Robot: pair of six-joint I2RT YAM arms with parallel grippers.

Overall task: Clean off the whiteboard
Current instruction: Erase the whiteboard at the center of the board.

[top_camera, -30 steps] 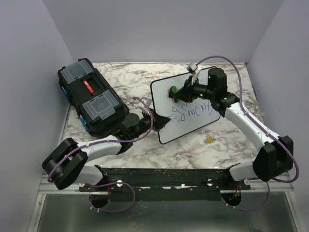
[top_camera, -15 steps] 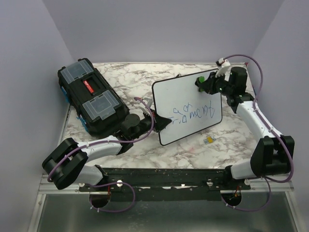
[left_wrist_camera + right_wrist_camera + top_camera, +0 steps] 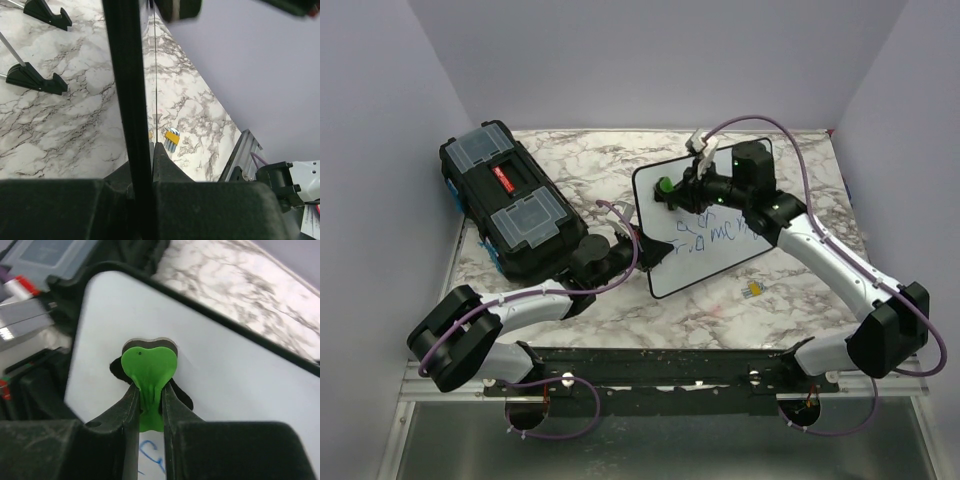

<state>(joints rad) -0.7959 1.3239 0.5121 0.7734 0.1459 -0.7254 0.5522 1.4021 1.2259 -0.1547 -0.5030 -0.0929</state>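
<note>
The whiteboard (image 3: 692, 268) stands tilted on the marble table, with blue handwriting (image 3: 705, 236) across its middle. My left gripper (image 3: 647, 252) is shut on the board's left edge. In the left wrist view the black frame (image 3: 125, 75) runs between that gripper's (image 3: 145, 150) jaws. My right gripper (image 3: 678, 189) is shut on a green eraser (image 3: 664, 186), which presses against the board's upper left. In the right wrist view the green eraser (image 3: 148, 364) sits flat on the white face (image 3: 225, 375), with my gripper (image 3: 149, 392) pinching its stem above blue writing (image 3: 150, 456).
A black toolbox (image 3: 510, 208) with clear lid compartments lies at the left, close to the board. A small yellow tool set (image 3: 753, 290) lies in front of the board's right end. The board's black feet (image 3: 37, 80) rest on the marble. Purple walls enclose the table.
My right gripper carried the eraser from the board's upper left out to its upper right corner, then back to the upper left. The left gripper and board stayed still.
</note>
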